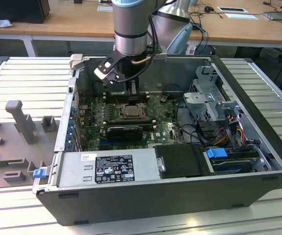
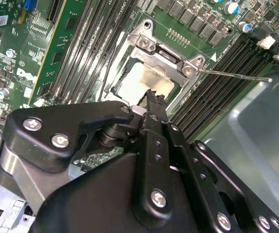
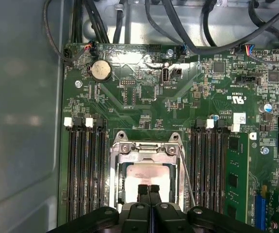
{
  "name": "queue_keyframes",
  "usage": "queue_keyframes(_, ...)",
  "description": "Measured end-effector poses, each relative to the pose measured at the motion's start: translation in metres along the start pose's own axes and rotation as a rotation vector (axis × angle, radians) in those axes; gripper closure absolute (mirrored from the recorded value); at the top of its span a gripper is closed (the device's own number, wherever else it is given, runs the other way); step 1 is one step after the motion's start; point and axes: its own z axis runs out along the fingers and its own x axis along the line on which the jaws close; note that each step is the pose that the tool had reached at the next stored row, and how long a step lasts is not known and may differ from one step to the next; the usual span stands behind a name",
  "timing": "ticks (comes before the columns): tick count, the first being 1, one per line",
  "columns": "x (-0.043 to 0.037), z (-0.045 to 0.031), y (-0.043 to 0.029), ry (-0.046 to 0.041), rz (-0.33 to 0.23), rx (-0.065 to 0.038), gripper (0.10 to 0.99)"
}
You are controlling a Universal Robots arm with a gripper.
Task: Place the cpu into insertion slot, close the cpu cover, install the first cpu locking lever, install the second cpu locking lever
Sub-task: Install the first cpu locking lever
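The insertion slot (image 1: pixel 131 111) sits in the middle of the green motherboard inside the open computer case. The cpu (image 3: pixel 146 175) lies in it, its pale face (image 2: pixel 139 82) showing through the cut-out of the cpu cover (image 3: pixel 146 149), which lies flat over the socket. A thin locking lever (image 2: pixel 236 75) sticks out sideways over the black memory slots; in the first wrist view this lever (image 3: pixel 188 179) runs along the socket's side. My gripper (image 3: pixel 148 190) hangs just above the cpu's face, its two black fingers pressed together with nothing between them.
Long black memory slots (image 3: pixel 83 170) flank the socket on both sides. A memory module, a power supply (image 1: pixel 106 169), a drive cage (image 1: pixel 214 98) and loose cables (image 3: pixel 178 29) crowd the case. A grey fixture (image 1: pixel 20 117) stands on the table at the exterior view's left.
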Motion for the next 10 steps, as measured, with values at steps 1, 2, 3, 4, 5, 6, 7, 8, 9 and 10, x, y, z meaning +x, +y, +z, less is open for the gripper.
queue_keyframes(1, 0.0, 0.0, 0.0, 0.0, 0.0, 0.0, 0.98)
queue_keyframes(2, 0.0, -0.0001, 0.0, 0.0001, 0.0, 0.0, 0.98)
queue_keyframes(3, -0.0001, -0.0008, 0.0, -0.0003, 0.0, 0.0, 0.98)
queue_keyframes(4, 0.0, -0.0015, 0.0001, -0.0007, -0.001, 0.0, 0.98)
queue_keyframes(5, 0.0, -0.0024, 0.0001, -0.0009, -0.001, 0.0, 0.98)
queue_keyframes(6, 0.0, -0.0033, 0.0002, -0.0009, -0.001, 0.0, 0.98)
queue_keyframes(7, 0.0, -0.004, 0.0002, -0.0009, -0.001, 0.0, 0.98)
queue_keyframes(8, 0.0, -0.0046, 0.0003, -0.001, -0.001, 0.0, 0.98)
queue_keyframes(9, 0.0, -0.0052, 0.0003, -0.0014, -0.001, 0.0, 0.98)
queue_keyframes(10, 0.0, -0.0063, 0.0004, -0.0015, -0.001, 0.0, 0.98)
